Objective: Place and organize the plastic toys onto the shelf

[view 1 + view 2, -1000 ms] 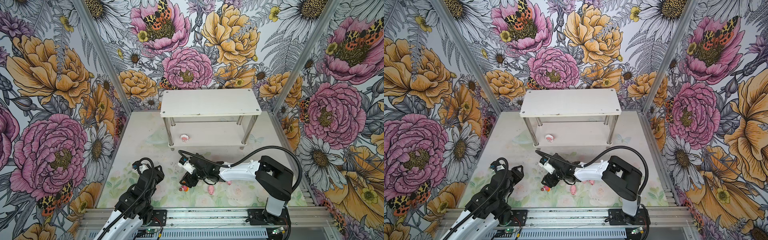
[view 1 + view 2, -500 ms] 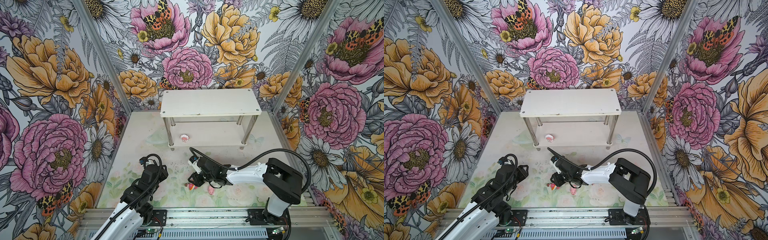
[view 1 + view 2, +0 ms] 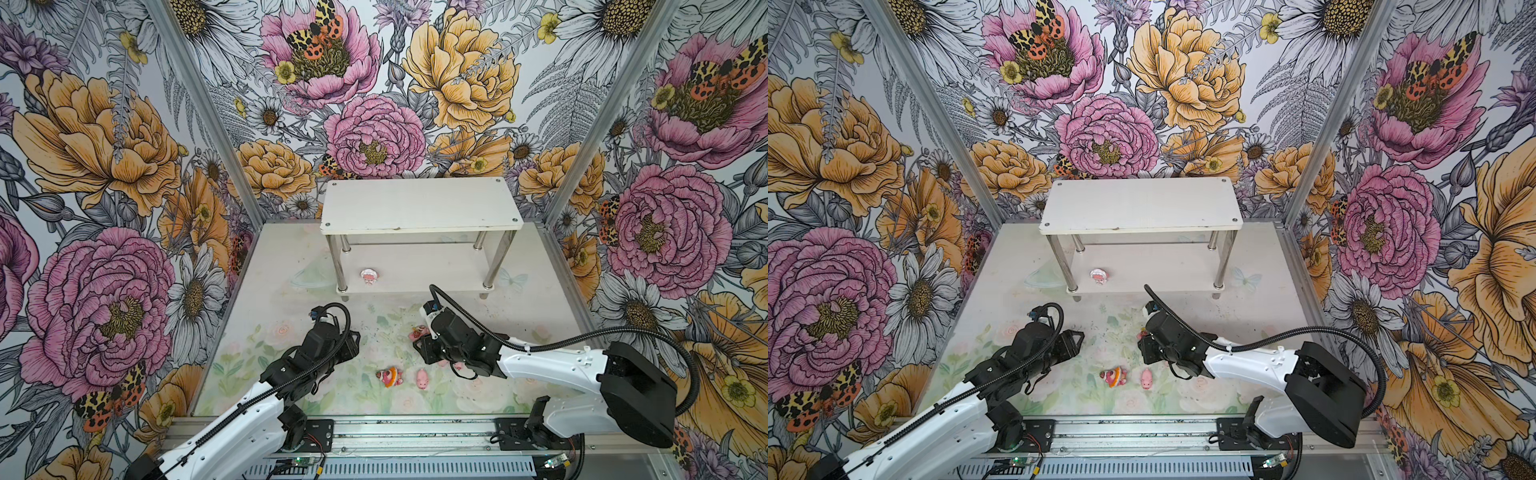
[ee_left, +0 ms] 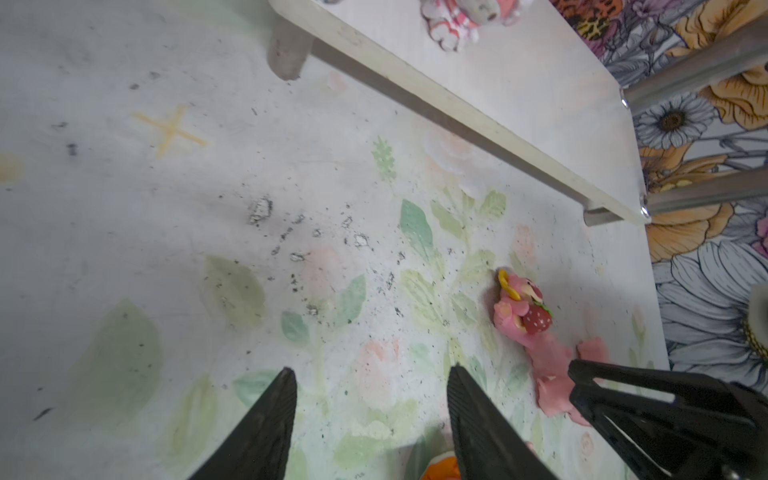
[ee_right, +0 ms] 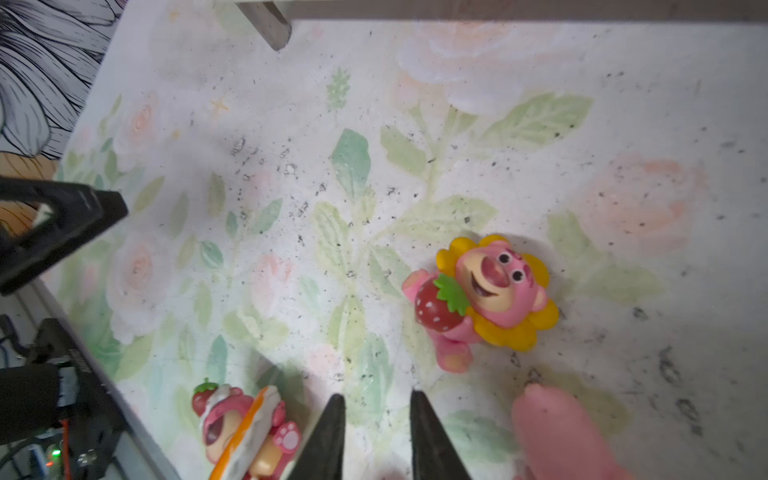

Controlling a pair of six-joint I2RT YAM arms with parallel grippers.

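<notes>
The white two-tier shelf (image 3: pixel 419 208) (image 3: pixel 1142 203) stands at the back, with a white-rimmed toy (image 3: pixel 369 275) (image 3: pixel 1099 275) (image 4: pixel 453 20) on its lower tier (image 4: pixel 519 104). On the mat lie an orange-rimmed toy (image 3: pixel 390 376) (image 3: pixel 1113 376) (image 5: pixel 241 428), a pink pig (image 3: pixel 422 379) (image 3: pixel 1146 379) and a yellow-rimmed toy (image 3: pixel 417 332) (image 4: pixel 521 307) (image 5: pixel 494 291). My left gripper (image 3: pixel 353 336) (image 4: pixel 372 374) is open over bare mat. My right gripper (image 3: pixel 419 345) (image 5: pixel 376 399) hovers beside the yellow-rimmed toy, its jaws narrowly apart with only mat between the tips. Another pig (image 5: pixel 561 432) (image 4: pixel 552 382) lies beside it.
Flowered walls close in the left, back and right sides. A metal rail (image 3: pixel 415 428) runs along the front edge, carrying both arm bases. The shelf's metal legs (image 3: pixel 338 266) stand on the mat behind the toys.
My right gripper has moved right and back, away from the orange-rimmed toy toward the yellow-rimmed one, and its jaws have narrowed. My left arm has reached forward toward the middle, jaws slightly wider.
</notes>
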